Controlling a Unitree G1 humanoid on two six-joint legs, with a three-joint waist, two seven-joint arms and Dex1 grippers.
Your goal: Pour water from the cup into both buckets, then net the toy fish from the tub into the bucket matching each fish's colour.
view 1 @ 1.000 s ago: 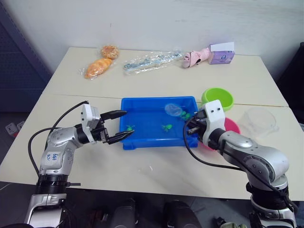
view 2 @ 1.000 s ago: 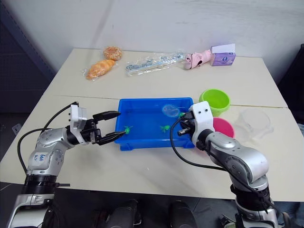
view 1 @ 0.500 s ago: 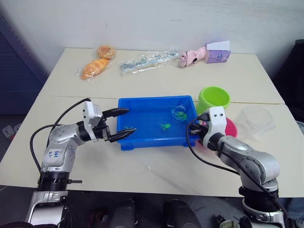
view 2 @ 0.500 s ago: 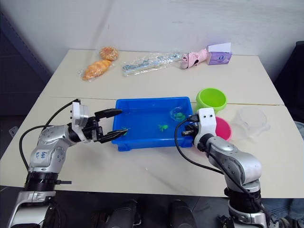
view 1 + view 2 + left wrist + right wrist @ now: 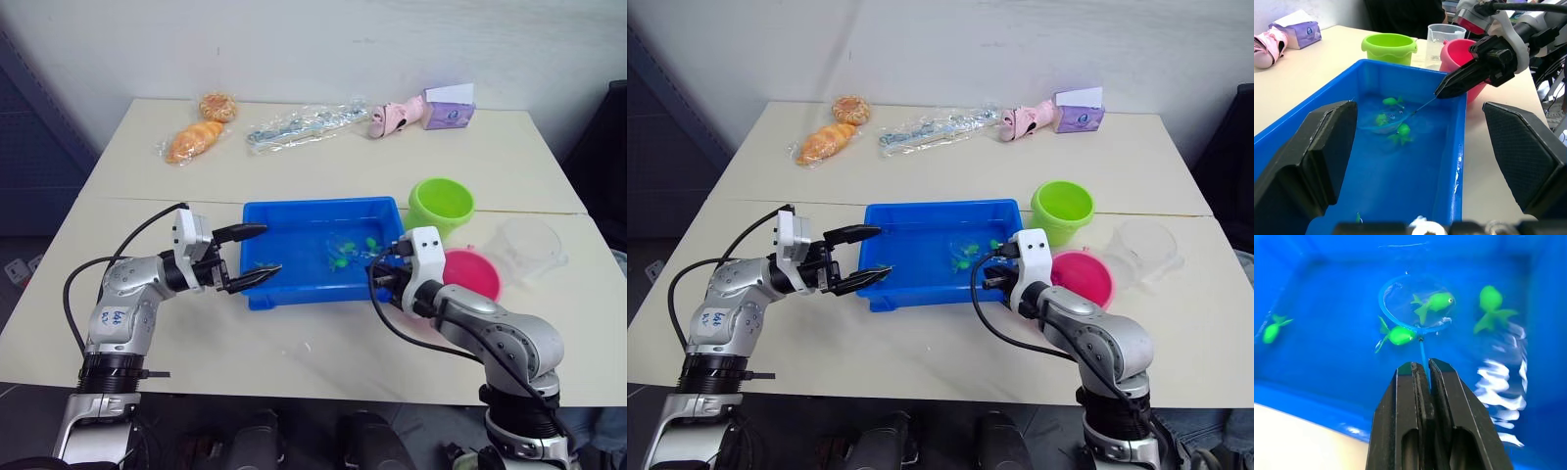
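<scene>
round net [image 5: 1413, 303], glossy green fish [image 5: 1436, 302]

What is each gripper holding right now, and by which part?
The right gripper holds the net by the end of its thin handle. The left gripper is open and holds nothing.

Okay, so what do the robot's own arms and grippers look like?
Both arms are silver-grey metal with black joints and a white block at each wrist. Looping black cables run along them. The left gripper and right gripper each have two black tapered fingers. The left upper arm carries a white label with blue writing.
</scene>
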